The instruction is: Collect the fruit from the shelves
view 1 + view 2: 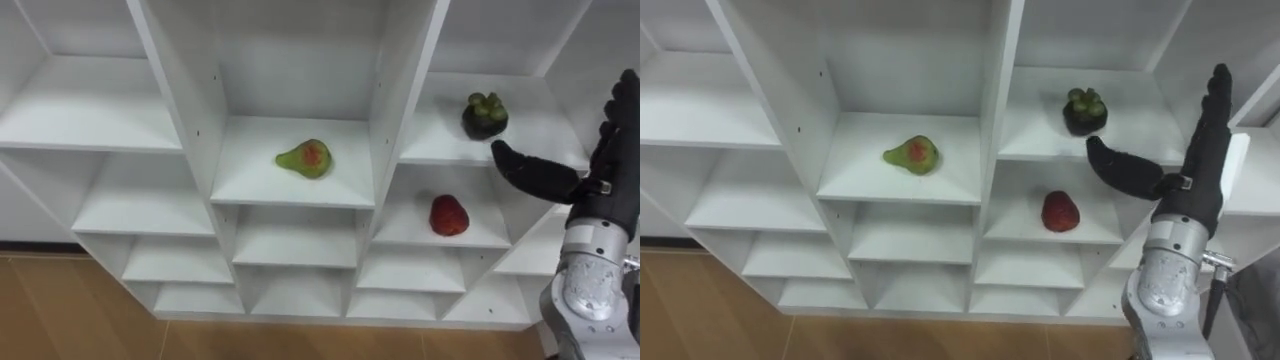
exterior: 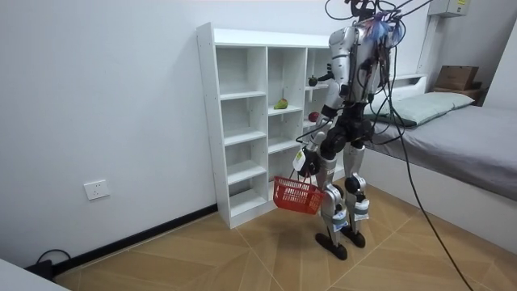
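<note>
Stands facing the white closet (image 1: 1000,100). Carries a red basket (image 2: 297,196) low in the left hand (image 2: 301,159), apparently curled round its handle. Holds the right hand (image 1: 1192,188) raised, fingers straight, thumb spread wide, just beside the dark mangosteen (image 1: 1085,110). One shelf lower, a red fruit (image 1: 1061,212); in the middle column, a green-red pear (image 1: 912,155).

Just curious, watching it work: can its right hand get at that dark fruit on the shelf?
Probably yes. The right hand is open right of the dark fruit, thumb toward it; the shelf's front is open, nothing between them. The left hand holds a red basket.
</note>
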